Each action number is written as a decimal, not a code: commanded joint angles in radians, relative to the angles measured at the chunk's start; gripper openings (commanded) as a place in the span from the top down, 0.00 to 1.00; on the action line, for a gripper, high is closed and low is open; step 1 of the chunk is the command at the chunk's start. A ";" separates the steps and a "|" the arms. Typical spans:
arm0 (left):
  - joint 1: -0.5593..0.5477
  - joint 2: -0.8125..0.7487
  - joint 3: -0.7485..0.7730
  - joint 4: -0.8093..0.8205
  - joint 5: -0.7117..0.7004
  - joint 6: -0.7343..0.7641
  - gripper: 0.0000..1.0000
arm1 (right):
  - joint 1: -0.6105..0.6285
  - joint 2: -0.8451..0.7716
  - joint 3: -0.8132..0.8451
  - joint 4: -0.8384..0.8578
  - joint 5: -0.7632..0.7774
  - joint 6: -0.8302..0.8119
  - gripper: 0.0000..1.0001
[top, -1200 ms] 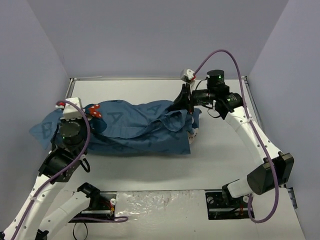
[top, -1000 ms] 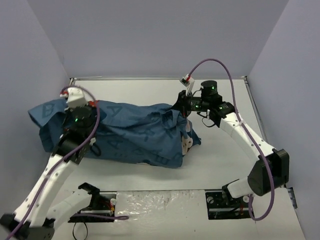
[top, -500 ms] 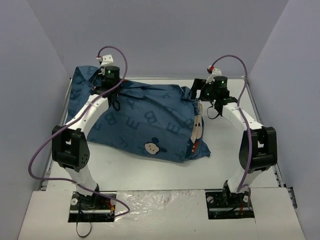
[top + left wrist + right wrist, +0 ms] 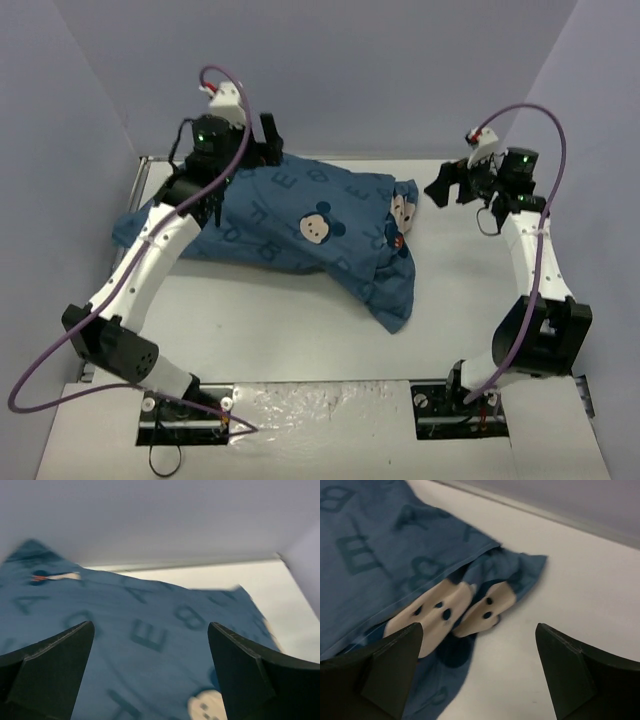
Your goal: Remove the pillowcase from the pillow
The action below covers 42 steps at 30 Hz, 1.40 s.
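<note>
The dark teal-blue pillowcase (image 4: 270, 225) lies bulging across the back of the table, with a mouse face print (image 4: 318, 226) on top and a loose flap trailing toward the front right. No white pillow shows; the cloth covers whatever is inside. My left gripper (image 4: 266, 135) hangs open above the case's back edge, and the lettered fabric (image 4: 125, 610) fills the view between its fingers (image 4: 60, 660). My right gripper (image 4: 443, 187) is open too, just right of the case's end, over bare table beside cream face prints (image 4: 445, 610) on the pillowcase (image 4: 370, 555).
The white table (image 4: 450, 290) is walled by grey panels at the back and on both sides. A metal rim runs along its back edge (image 4: 330, 156). Both arm bases sit on the near edge by crinkled plastic sheeting (image 4: 320, 405).
Both grippers opened and let go of the pillowcase. The lifted left corner dropped onto the table. The left arm swung right over the case; the right arm pulled away to the right.
</note>
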 commanded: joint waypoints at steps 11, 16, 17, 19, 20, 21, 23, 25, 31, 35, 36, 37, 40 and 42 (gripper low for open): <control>-0.436 0.231 0.111 -0.160 0.088 -0.012 0.07 | 0.043 -0.056 -0.247 -0.065 -0.111 0.606 0.16; -0.488 0.409 0.272 -0.286 -0.001 0.028 0.11 | 0.040 -0.073 -0.287 -0.030 -0.106 0.628 0.16; -0.495 0.428 0.295 -0.301 -0.024 0.029 0.11 | 0.035 -0.073 -0.293 -0.030 -0.106 0.625 0.16; -0.505 0.478 0.366 -0.341 -0.075 0.043 0.13 | 0.031 -0.073 -0.313 -0.027 -0.111 0.622 0.16; -0.521 0.494 0.387 -0.355 -0.104 0.049 0.14 | 0.028 -0.073 -0.319 -0.025 -0.111 0.621 0.16; -0.528 0.527 0.435 -0.384 -0.123 0.054 0.14 | 0.022 -0.071 -0.327 -0.021 -0.109 0.621 0.16; -0.551 0.581 0.487 -0.444 -0.184 0.066 0.15 | 0.015 -0.067 -0.338 -0.015 -0.112 0.621 0.16; -0.574 0.612 0.554 -0.488 -0.225 0.078 0.15 | 0.012 -0.061 -0.344 -0.006 -0.117 0.619 0.16; -0.602 0.646 0.570 -0.505 -0.305 0.106 0.16 | 0.014 -0.044 -0.371 0.042 -0.117 0.640 0.16; -0.602 0.650 0.550 -0.525 -0.389 0.118 0.18 | 0.034 -0.024 -0.361 0.060 -0.126 0.651 0.16; -0.602 0.650 0.544 -0.527 -0.420 0.121 0.21 | 0.040 -0.019 -0.358 0.085 -0.129 0.650 0.16; -0.602 0.649 0.540 -0.524 -0.428 0.130 0.23 | 0.046 -0.011 -0.353 0.090 -0.131 0.650 0.16; -0.600 0.641 0.527 -0.513 -0.451 0.135 0.35 | 0.074 0.001 -0.338 0.109 -0.140 0.648 0.16; -0.600 0.629 0.513 -0.498 -0.448 0.132 0.49 | 0.092 0.005 -0.335 0.134 -0.150 0.651 0.16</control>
